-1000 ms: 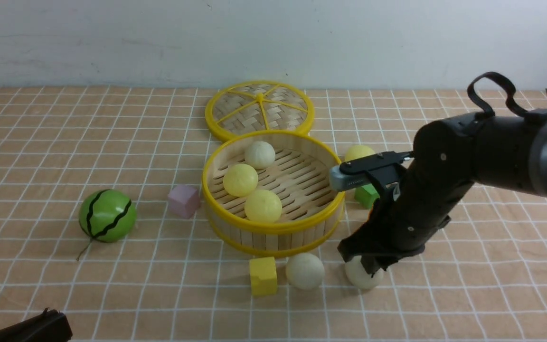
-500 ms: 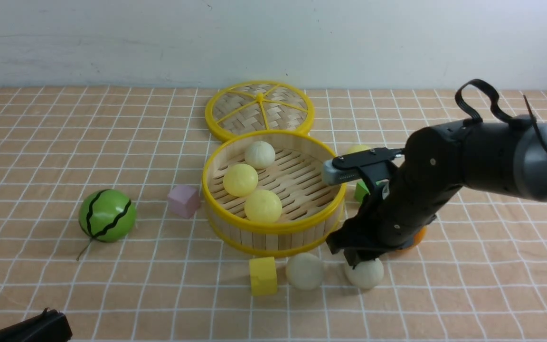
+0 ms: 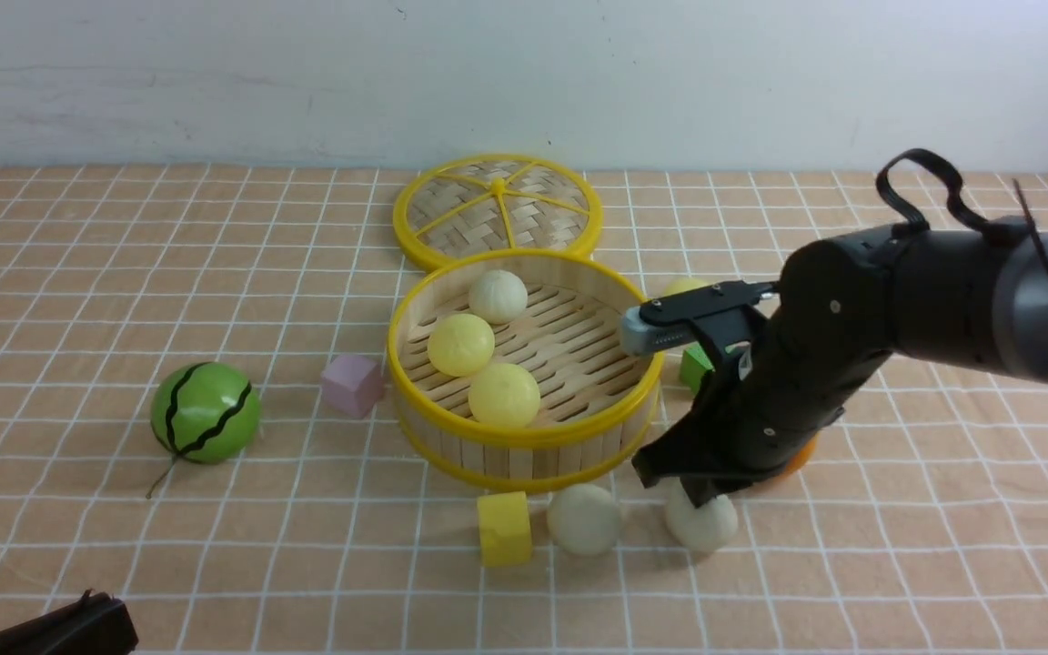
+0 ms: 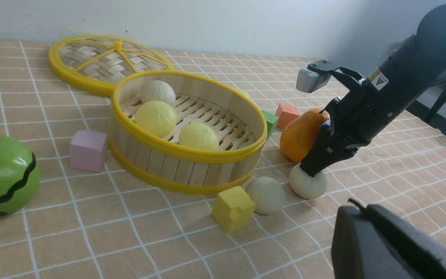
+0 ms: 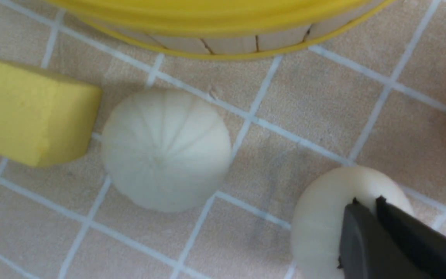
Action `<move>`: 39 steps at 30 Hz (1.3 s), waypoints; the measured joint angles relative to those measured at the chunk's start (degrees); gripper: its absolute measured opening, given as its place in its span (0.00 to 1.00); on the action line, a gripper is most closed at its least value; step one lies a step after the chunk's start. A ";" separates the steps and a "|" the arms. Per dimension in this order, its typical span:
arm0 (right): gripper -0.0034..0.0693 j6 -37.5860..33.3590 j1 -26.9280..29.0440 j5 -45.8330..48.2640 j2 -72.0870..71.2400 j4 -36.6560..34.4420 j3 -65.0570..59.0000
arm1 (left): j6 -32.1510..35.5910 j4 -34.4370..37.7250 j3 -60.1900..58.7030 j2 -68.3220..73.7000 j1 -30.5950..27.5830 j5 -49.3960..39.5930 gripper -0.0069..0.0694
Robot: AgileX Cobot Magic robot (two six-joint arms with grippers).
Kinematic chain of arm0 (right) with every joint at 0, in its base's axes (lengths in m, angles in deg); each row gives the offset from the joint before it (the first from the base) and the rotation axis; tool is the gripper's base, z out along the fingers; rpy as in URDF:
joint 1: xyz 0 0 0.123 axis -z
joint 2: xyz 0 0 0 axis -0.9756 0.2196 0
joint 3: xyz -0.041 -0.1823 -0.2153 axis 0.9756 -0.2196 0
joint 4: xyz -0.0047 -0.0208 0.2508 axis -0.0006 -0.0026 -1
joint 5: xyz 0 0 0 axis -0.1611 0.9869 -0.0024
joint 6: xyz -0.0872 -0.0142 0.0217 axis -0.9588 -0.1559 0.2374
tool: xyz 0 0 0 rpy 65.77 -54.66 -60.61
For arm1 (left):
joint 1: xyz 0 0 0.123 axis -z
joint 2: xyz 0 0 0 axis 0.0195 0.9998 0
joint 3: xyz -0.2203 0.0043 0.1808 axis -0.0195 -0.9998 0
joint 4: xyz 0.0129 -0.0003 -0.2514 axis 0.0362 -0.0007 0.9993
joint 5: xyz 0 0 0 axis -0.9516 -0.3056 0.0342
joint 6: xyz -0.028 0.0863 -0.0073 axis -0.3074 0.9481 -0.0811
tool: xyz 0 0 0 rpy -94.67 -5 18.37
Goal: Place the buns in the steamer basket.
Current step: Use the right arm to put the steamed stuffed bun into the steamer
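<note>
The only marking I can pick out from here is a small white sticker with a yellow warning triangle (image 4: 380, 80). It sits on the black casing of the right arm (image 4: 409, 62) and shows in the left wrist view. The symbol inside the triangle is too small for me to make out, and any lettering on the sticker is too fine to read.

a round, shallow bamboo steamer basket (image 3: 524, 438) with yellow rims sits upright. inside lie an off-white bun (image 3: 498, 296), a pale yellow bun (image 3: 460, 344) and a second yellow bun (image 3: 504, 394). just in front lie a pleated bun (image 3: 584, 518) and another pleated bun (image 3: 706, 529), slightly apart. a sixth bun (image 3: 686, 287), seemingly yellow, peeks from behind its right side.
</note>
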 joint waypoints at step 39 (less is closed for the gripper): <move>0.68 -8.11 -0.11 -7.58 6.73 -10.75 14.59 | 0.00 0.00 0.00 0.00 0.00 0.00 0.11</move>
